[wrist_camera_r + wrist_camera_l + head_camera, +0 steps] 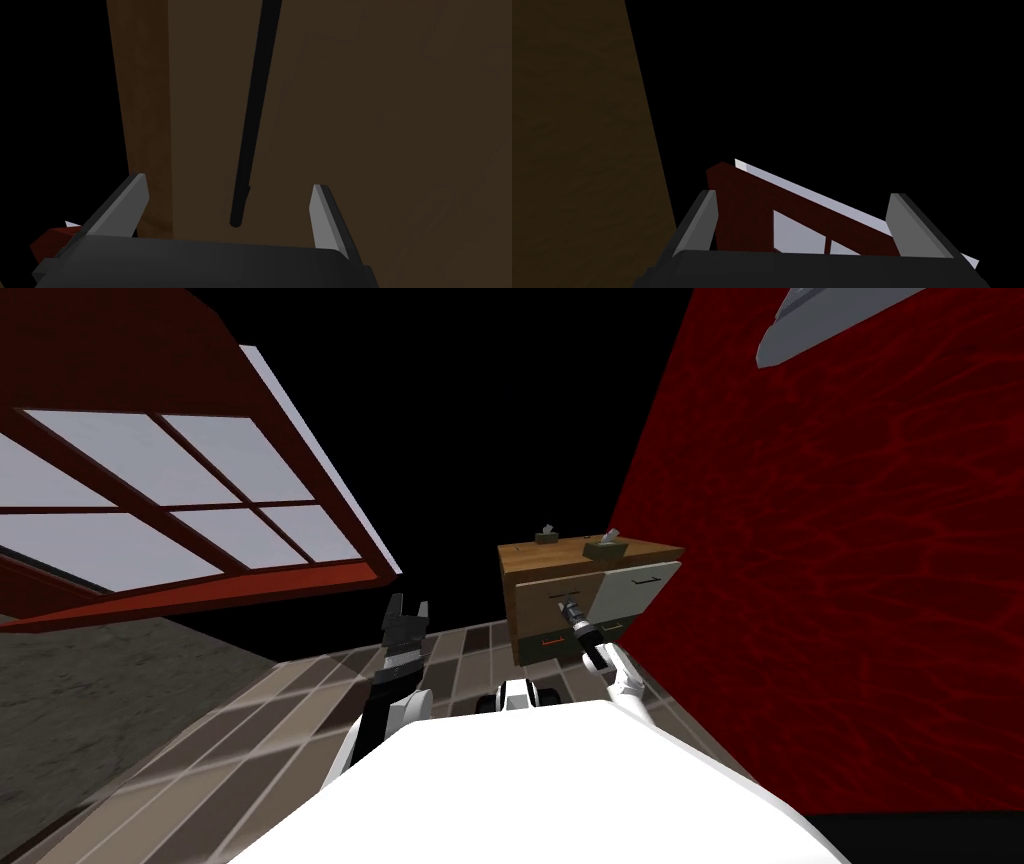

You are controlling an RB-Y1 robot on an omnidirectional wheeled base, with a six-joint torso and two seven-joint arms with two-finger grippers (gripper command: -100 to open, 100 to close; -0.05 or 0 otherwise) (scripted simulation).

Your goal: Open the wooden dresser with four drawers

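Your right gripper (570, 610) is close up at the front of the wooden dresser (545, 588), which stands on the tiled floor (300, 708) beside the red wall (850, 588). Its fingers (132, 200) are spread, and the end of a dark bar handle (252, 125) lies between them, not pinched. Your left gripper (408, 606) hangs over the floor, well apart from the dresser, fingers spread too.
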